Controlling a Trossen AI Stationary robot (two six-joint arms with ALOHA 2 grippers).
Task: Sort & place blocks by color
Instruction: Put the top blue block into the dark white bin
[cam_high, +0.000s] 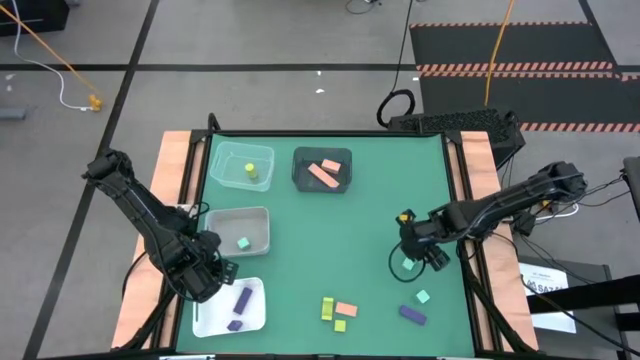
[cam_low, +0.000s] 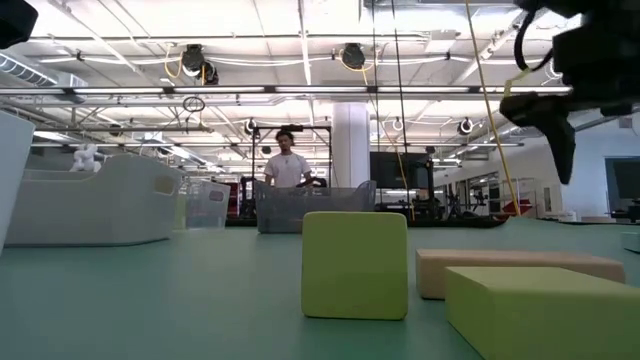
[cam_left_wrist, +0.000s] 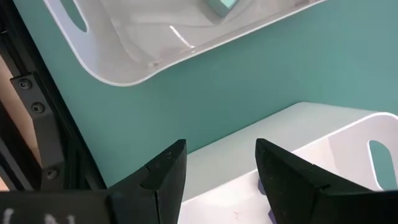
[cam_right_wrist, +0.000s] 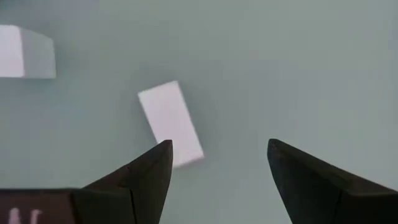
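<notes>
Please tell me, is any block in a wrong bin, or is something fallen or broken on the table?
Nothing stands out. The mint block, yellow-green block, orange blocks and purple blocks each sit with their own color; the loose blocks are simply unsorted.

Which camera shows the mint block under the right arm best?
The right wrist view: the mint block lies close, just ahead of the open right gripper. The high view shows it small, partly under the gripper. The other views miss it.

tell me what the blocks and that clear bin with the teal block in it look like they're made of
Blocks: likely painted wood or foam; flat matte faces, softly rounded edges, no shine.
Clear bin: probably thin moulded plastic; see-through walls, glossy highlights, rounded corners, cut-out handle slot in the left wrist view.
</notes>
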